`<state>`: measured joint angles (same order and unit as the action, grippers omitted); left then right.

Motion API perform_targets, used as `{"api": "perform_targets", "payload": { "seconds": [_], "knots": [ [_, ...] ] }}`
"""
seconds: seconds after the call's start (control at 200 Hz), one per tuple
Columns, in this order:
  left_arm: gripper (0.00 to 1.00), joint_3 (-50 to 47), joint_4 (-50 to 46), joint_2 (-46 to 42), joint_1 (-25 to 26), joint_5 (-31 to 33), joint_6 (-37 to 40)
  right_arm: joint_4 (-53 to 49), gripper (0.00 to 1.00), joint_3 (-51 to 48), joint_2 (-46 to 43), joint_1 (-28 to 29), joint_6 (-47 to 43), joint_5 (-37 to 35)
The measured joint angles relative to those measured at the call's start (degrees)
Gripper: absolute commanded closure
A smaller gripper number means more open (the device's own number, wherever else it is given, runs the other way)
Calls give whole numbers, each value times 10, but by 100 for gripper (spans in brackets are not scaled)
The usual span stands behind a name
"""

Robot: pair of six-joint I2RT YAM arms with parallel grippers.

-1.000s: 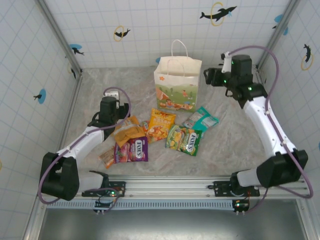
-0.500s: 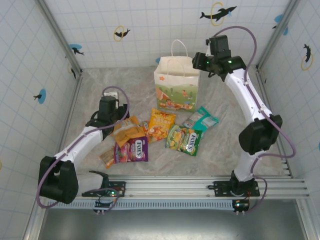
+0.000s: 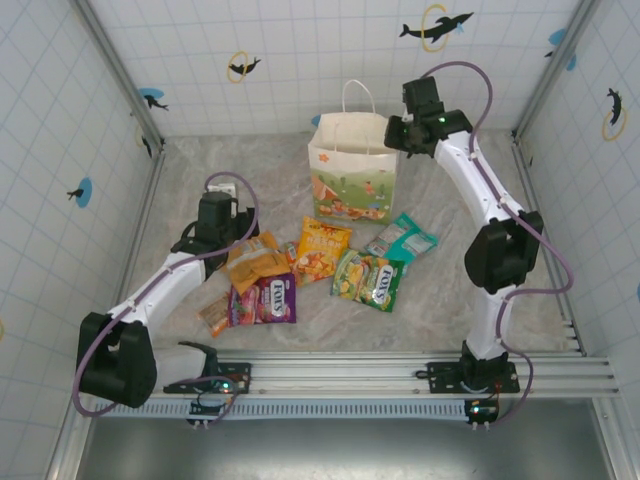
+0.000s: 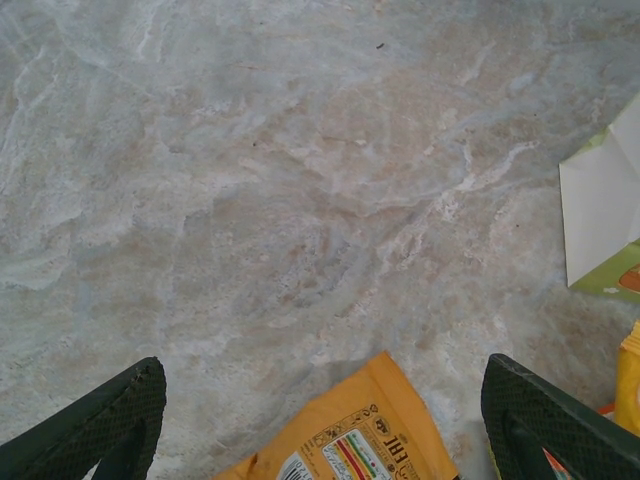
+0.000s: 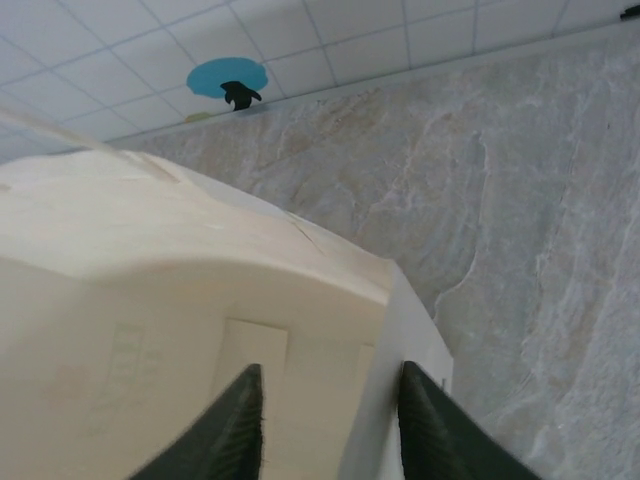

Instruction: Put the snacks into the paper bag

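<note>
paper bag [image 3: 355, 170]: white w/ cartoon landscape print, orange flower logo. Snacks: orange pkt [image 3: 322, 248], green pkt [image 3: 368, 279], teal pkt [image 3: 404, 240], purple pkt [image 3: 264, 299]. Tabletop [image 3: 450, 290] grey-beige marble veining. Left fingers [image 4: 100, 420] black, finely ridged.

Around me a grey marble-look desk [image 3: 455, 300], white tiled walls [image 3: 300, 40] w/ dolphin stickers [image 3: 436, 25], & metal rail [image 3: 340, 372] at near edge.
</note>
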<state>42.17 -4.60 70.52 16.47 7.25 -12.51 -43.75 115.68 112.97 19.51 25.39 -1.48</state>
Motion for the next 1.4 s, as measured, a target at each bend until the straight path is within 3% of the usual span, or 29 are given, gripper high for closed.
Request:
{"api": "perform_targets", "payload": {
  "seconds": [0.185, 0.435, 0.826, 1.401],
  "knots": [
    [16, 1, -10, 0, 0, 0, 0, -7, 93, 6, 0, 0, 4, -11],
    [17, 7, -21, 4, 0, 0, 0, -25, 100, 8, 0, -4, 6, -65],
    [17, 15, -28, 13, 0, -10, 0, -103, 100, 9, -14, -55, 34, -151],
    [19, 21, -31, 20, 0, -50, -11, -183, 100, -4, -109, -146, 45, -200]
  ]
}}
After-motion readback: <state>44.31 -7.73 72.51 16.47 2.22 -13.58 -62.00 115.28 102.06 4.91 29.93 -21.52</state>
